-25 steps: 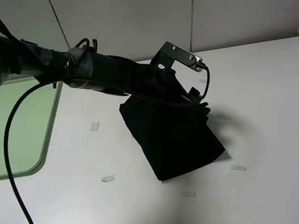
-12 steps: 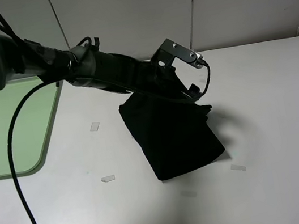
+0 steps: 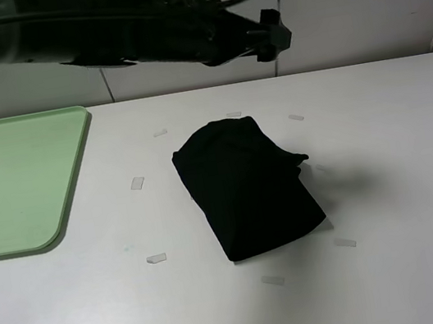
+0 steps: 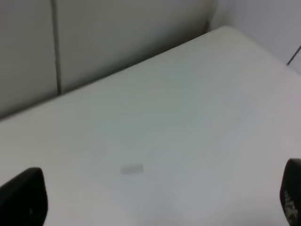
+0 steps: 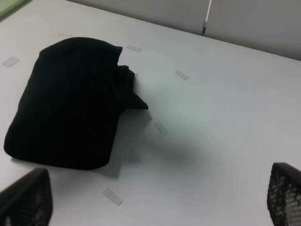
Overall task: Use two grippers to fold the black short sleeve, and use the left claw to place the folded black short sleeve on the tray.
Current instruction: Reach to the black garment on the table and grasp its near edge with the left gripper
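The black short sleeve [image 3: 246, 190] lies folded in a compact bundle on the white table's middle; it also shows in the right wrist view [image 5: 70, 103]. The left arm hangs high above the table's back, its claw [image 3: 272, 36] well above and behind the shirt. In the left wrist view the left gripper [image 4: 155, 200] is open and empty, over bare table near the wall. The right gripper [image 5: 155, 200] is open and empty, beside the shirt and apart from it; it is out of the exterior view. The mint-green tray [image 3: 12, 184] sits at the left with nothing on it.
Several small whitish tape strips [image 3: 156, 258] lie scattered on the table [image 3: 396, 140] around the shirt; one shows in the left wrist view [image 4: 131, 168]. Grey wall panels stand behind the table's far edge. A dark edge shows at the table's front.
The left arm has lifted off the shirt's back edge and risen up and back, with nothing in its claw. The shirt stays in place on the table.
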